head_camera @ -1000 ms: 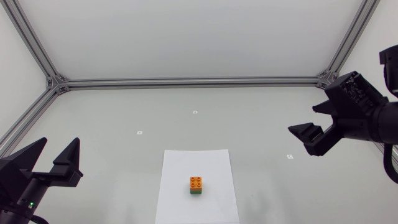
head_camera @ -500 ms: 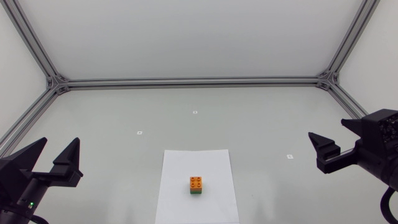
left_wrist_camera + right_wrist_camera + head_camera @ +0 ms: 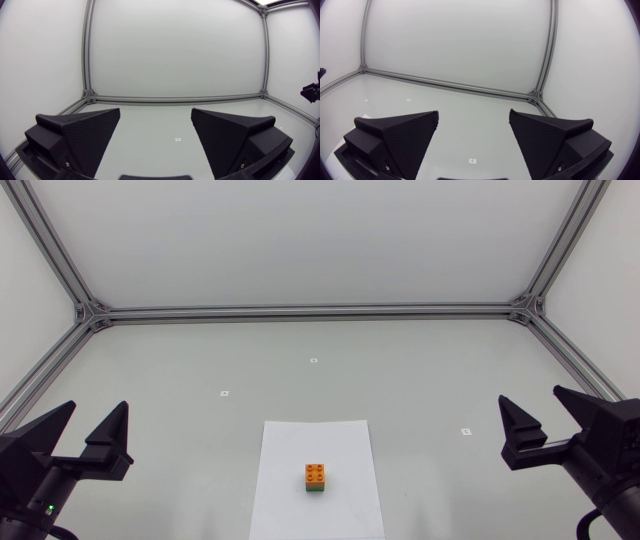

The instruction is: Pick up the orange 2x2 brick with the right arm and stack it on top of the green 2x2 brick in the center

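Upper brick (image 3: pixel 315 473) stacked on lower brick (image 3: pixel 315 489), on paper sheet (image 3: pixel 285 480), between left gripper (image 3: pixel 96 408) and right gripper (image 3: pixel 530 396), well apart from both.

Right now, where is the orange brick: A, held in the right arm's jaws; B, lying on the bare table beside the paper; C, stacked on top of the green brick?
C: the orange brick sits directly on the green brick, on the white paper.
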Motion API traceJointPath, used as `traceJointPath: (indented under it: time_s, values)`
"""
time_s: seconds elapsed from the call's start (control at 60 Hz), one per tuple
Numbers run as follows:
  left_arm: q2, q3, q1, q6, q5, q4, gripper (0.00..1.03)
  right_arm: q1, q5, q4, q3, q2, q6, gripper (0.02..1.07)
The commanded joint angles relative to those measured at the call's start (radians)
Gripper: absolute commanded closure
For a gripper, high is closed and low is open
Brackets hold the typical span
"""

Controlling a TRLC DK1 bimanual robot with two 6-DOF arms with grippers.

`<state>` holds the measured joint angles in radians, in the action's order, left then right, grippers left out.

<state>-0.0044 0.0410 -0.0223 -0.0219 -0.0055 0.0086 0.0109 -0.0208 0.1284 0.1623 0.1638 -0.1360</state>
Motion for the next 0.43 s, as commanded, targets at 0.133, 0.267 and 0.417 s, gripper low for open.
traceJointPath:
  time_s: [0.133,0.267,0.417]
  values:
    - [-0.008,-0.041,0.002,0.013,0.004,-0.015,0.04,-0.010,0.017,-0.096,-0.124,-0.121,0.108,0.07]
    - [-0.008,-0.041,0.002,0.013,0.004,-0.013,0.04,-0.011,0.021,-0.128,-0.162,-0.164,0.136,0.07]
    - [-0.008,-0.041,0.002,0.013,0.004,-0.015,0.04,-0.011,0.021,-0.128,-0.162,-0.164,0.136,0.07]
